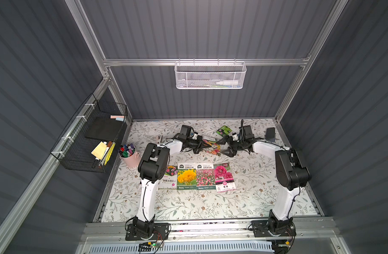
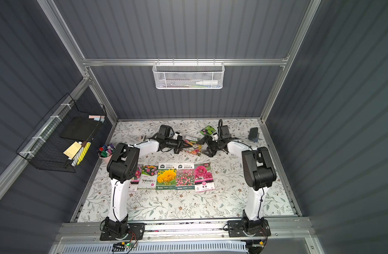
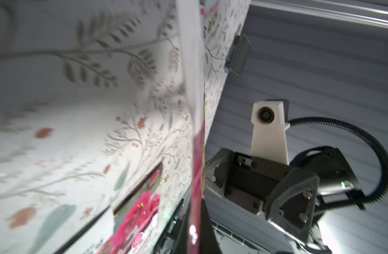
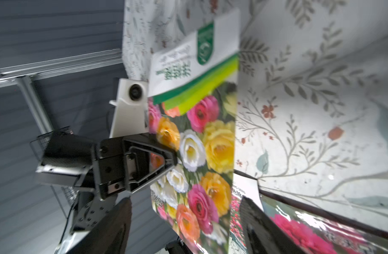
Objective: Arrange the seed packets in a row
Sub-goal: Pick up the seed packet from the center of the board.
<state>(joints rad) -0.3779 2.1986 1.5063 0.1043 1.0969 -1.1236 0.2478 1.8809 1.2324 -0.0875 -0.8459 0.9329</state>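
Seed packet (image 4: 201,154): rose print, green badge in right wrist view; edge-on from left wrist.
Left end effector (image 4: 176,159): clamps it.
Right end effector (image 1: 225,147): wide.

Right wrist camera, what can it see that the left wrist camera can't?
Only the right wrist view shows the picture side of the mixed-flower packet, with the left arm's jaws shut on its edge. Only the left wrist view shows the dark slab and the right arm's white camera mount; there the packet is just a thin edge. Both show the leafy table cover and the magenta packet in the row.
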